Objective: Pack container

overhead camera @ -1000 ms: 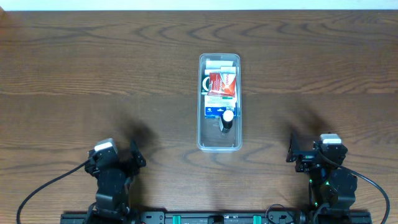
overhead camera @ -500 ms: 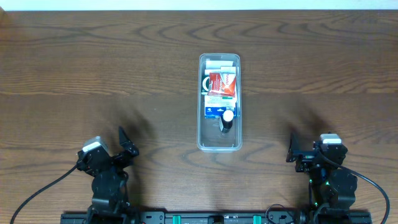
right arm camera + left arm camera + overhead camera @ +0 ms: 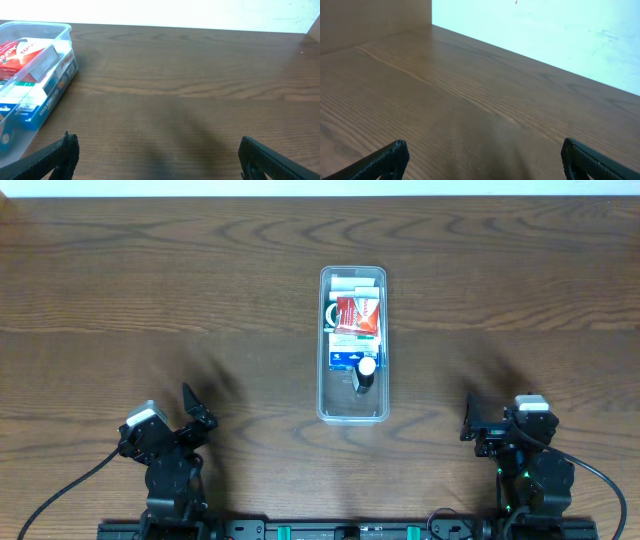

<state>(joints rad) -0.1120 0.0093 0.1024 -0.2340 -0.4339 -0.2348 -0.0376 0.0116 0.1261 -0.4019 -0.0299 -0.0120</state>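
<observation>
— Brown wooden table (image 3: 150,280), with a clear container (image 3: 350,408) at its middle holding boxes (image 3: 345,360), a red packet (image 3: 357,312) and a small bottle (image 3: 365,373). Where's the danger?
— Left arm (image 3: 168,465) and right arm (image 3: 535,465) sit at the table's near edge, jaws spread wide and empty. A low inward sweep could shove that light container or snag the bottle

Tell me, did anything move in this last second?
The left gripper moved to its left, turning a little as it went. It is open and empty; nothing was grasped or released. The right gripper stayed parked and open, and the packed container did not shift.
</observation>
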